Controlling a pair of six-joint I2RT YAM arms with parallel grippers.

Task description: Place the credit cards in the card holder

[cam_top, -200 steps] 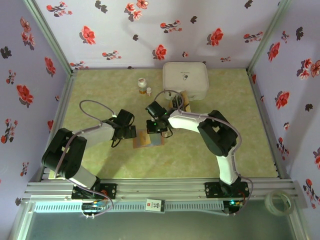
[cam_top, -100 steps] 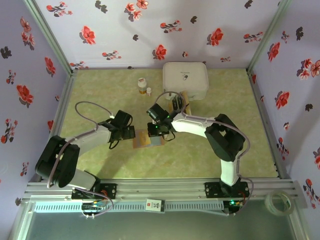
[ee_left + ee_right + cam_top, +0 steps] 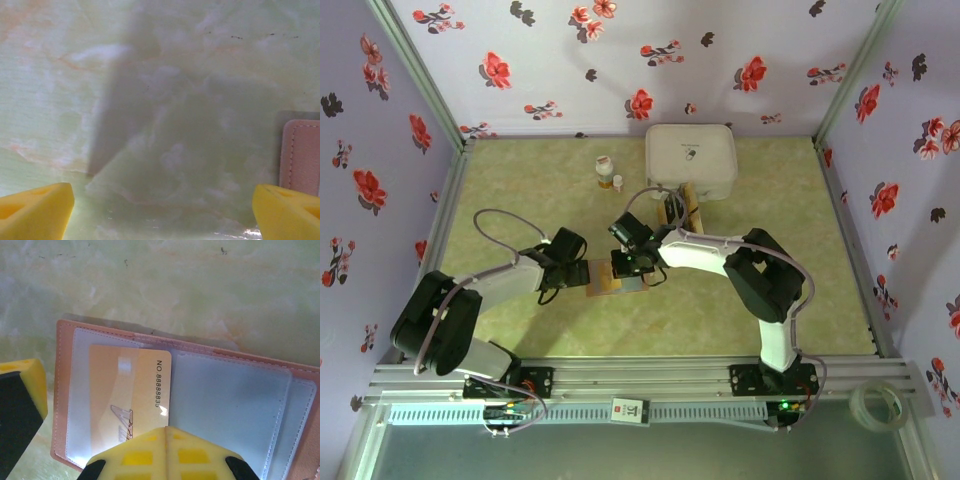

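Now the left fingers (image 3: pixel 582 272) have slid in closer and sit just beside the left edge of the small reddish-brown leather card holder (image 3: pixel 230 405). They are spread wide with nothing in them. The card holder lies open and flat on the pale green marbled desk (image 3: pixel 150 100). One thin tan-gold credit card (image 3: pixel 125 390) sits in its left clear pocket. The right fingers (image 3: pixel 167 445) are pinched tight together, tips on the card's edge, not gripping it. So I think the left arm is coming to steady the holder. Farther back, a small tan rack with dark things in it waits by the big white rounded box (image 3: pixel 690 160).
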